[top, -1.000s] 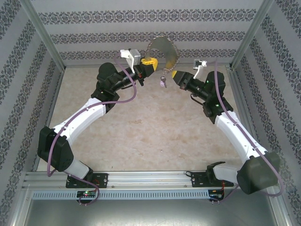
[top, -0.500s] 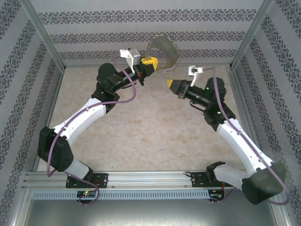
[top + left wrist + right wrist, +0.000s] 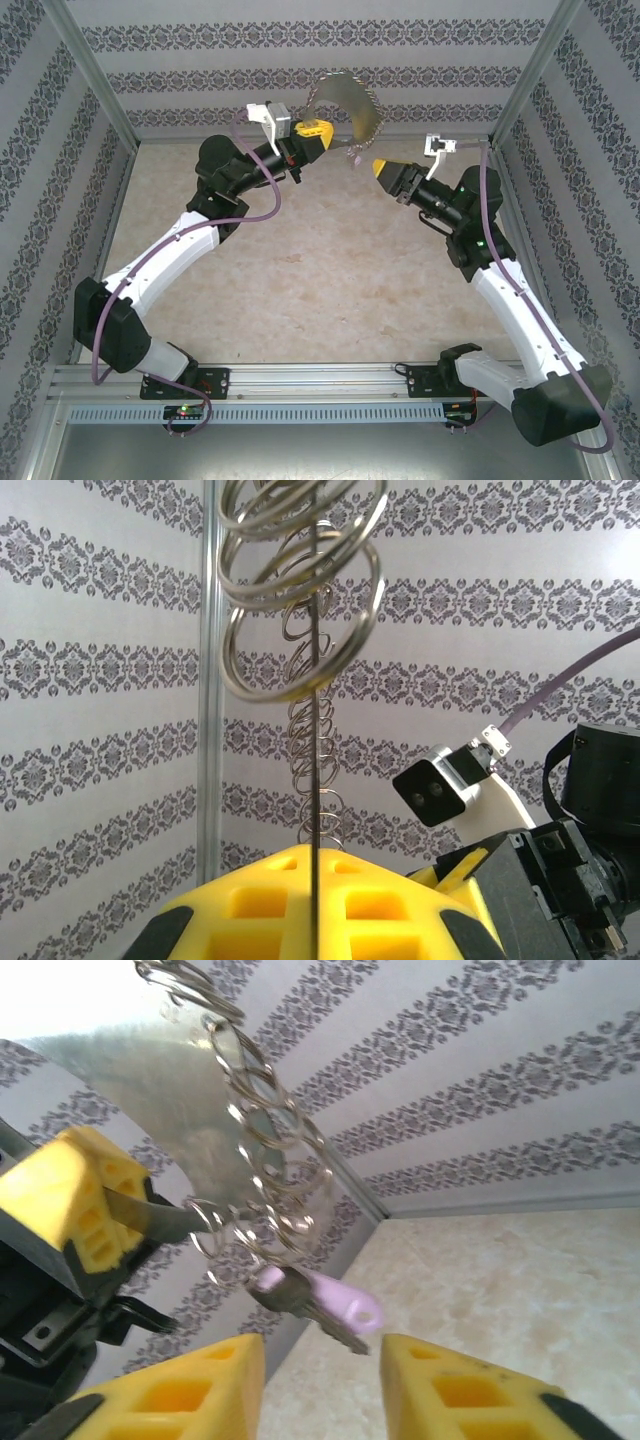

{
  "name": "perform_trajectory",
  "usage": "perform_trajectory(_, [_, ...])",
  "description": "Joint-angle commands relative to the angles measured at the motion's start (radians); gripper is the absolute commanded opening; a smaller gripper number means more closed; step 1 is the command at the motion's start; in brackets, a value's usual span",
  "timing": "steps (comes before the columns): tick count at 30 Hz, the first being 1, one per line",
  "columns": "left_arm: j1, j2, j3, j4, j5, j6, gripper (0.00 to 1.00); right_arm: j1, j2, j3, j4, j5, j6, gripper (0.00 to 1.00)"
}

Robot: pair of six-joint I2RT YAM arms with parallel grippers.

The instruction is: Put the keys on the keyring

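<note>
Nothing legible appears: no writing on the keyring (image 3: 345, 100), the lilac-headed key (image 3: 335, 1305) or the patterned walls (image 3: 300, 40).

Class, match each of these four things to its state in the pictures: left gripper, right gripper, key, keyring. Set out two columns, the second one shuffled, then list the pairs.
Column one
1. left gripper
2. right gripper
3. key
4. keyring

Column two
A. open, gripping nothing
B. lilac head, hanging off the keyring
C. held up above the table
D. shut on the keyring's edge

Pairs: 1-D, 2-A, 3-B, 4-C
</note>
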Motion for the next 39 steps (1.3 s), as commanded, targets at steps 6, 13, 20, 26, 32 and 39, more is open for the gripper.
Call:
perform_trajectory(6, [-0.015,-0.039,-0.006,0.076,0.042,-0.018,0.00,0.064,-0.032,0.097,0.099,-0.015,0.061,0.37])
perform_trajectory(13, [-0.021,-0.029,-0.005,0.071,0.036,-0.021,0.00,0.123,0.008,0.166,0.130,-0.016,0.083,0.43])
perform_trajectory(20, [-0.026,-0.025,0.002,0.066,0.026,-0.020,0.00,0.145,0.078,0.189,0.187,-0.024,0.130,0.43])
perform_trajectory(26, [-0.033,-0.022,0.007,0.067,0.013,-0.019,0.00,0.144,0.098,0.164,0.215,-0.024,0.156,0.43])
perform_trajectory(32, [-0.034,-0.023,0.002,0.071,-0.007,-0.021,0.00,0.144,0.090,0.126,0.216,-0.008,0.162,0.44])
perform_trajectory(39, [-0.033,-0.019,-0.005,0.097,-0.049,-0.035,0.00,0.163,0.106,0.083,0.259,-0.021,0.207,0.44])
